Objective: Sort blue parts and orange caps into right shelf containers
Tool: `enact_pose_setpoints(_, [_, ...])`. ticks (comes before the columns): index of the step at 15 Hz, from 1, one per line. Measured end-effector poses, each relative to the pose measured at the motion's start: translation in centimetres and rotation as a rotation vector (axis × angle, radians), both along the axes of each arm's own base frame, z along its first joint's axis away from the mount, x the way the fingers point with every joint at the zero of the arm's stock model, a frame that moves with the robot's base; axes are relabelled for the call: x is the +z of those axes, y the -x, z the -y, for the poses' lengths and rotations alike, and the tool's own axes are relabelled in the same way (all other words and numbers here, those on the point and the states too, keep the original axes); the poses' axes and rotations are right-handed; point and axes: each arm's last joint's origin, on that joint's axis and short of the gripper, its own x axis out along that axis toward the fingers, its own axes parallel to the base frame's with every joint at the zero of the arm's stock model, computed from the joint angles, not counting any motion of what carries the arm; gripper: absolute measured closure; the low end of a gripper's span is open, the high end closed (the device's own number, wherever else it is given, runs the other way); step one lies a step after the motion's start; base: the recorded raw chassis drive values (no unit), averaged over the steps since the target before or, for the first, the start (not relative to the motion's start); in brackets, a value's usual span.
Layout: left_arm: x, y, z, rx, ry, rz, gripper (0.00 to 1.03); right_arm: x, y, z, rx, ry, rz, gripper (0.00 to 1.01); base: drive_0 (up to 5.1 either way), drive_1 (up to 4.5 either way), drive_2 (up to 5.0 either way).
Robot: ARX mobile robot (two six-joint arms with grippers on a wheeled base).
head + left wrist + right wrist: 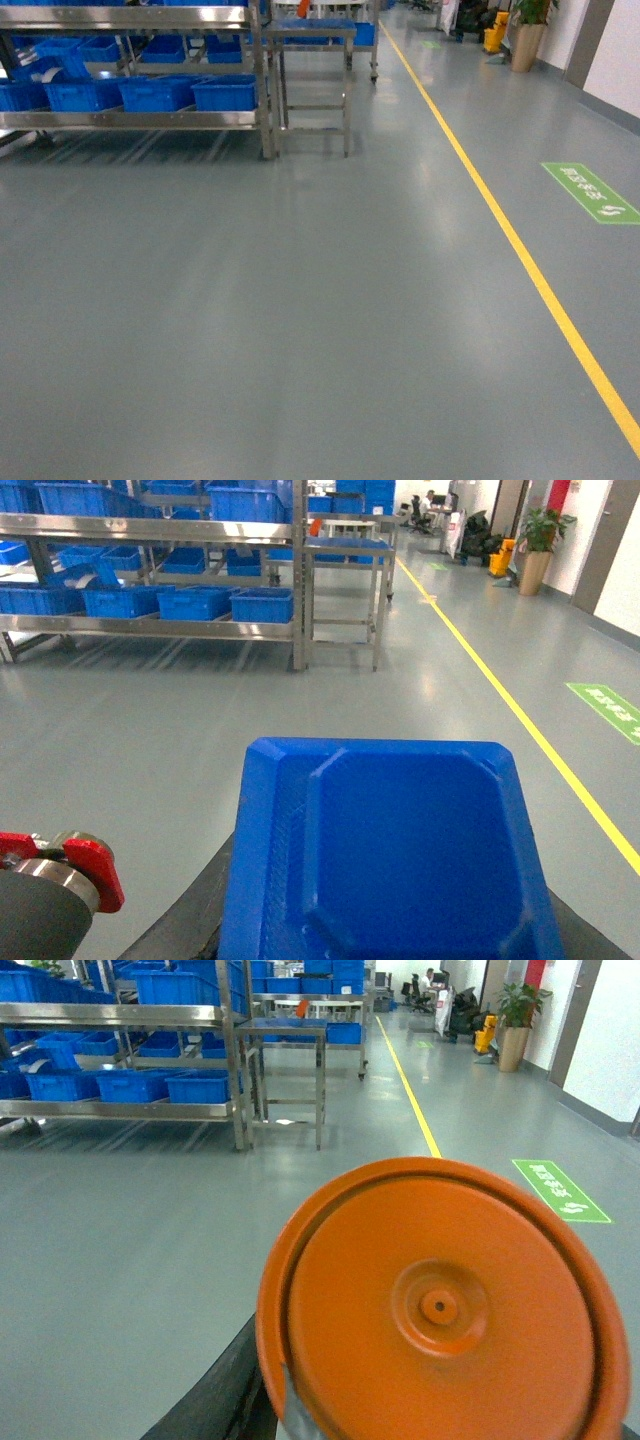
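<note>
Filling the left wrist view, a blue part point(385, 850) is sitting close to the lens; an orange cap point(440, 1305) is doing likewise on the right. Both are most likely gripped. The blue bins point(150, 93) are standing far off at eleven o'clock.

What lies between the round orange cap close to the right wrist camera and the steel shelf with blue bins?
Only bare grey floor: in the right wrist view nothing stands between the round orange cap and the steel shelf holding blue plastic bins.
</note>
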Motion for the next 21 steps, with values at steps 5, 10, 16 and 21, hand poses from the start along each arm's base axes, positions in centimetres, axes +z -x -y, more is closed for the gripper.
enact_pose_setpoints(5, [0.00, 0.00, -0.01, 0.001, 0.000, 0.000, 0.61, -0.01, 0.00, 0.00, 0.000, 0.000, 0.000, 0.57, -1.7, -1.72, -1.7])
enact_pose_setpoints(10, [0.02, 0.00, -0.01, 0.001, 0.000, 0.002, 0.61, 0.00, 0.00, 0.00, 0.000, 0.000, 0.001, 0.57, -1.7, -1.72, -1.7])
enact_pose_setpoints(16, [0.01, 0.00, -0.01, 0.001, 0.000, 0.001, 0.61, 0.01, 0.00, 0.00, 0.001, 0.000, 0.002, 0.57, -1.7, -1.72, -1.7])
enact_pose_setpoints(21, [0.01, 0.00, 0.00, 0.001, 0.000, 0.002, 0.61, -0.02, 0.00, 0.00, 0.000, 0.000, -0.001, 0.57, -1.7, -1.72, -1.7])
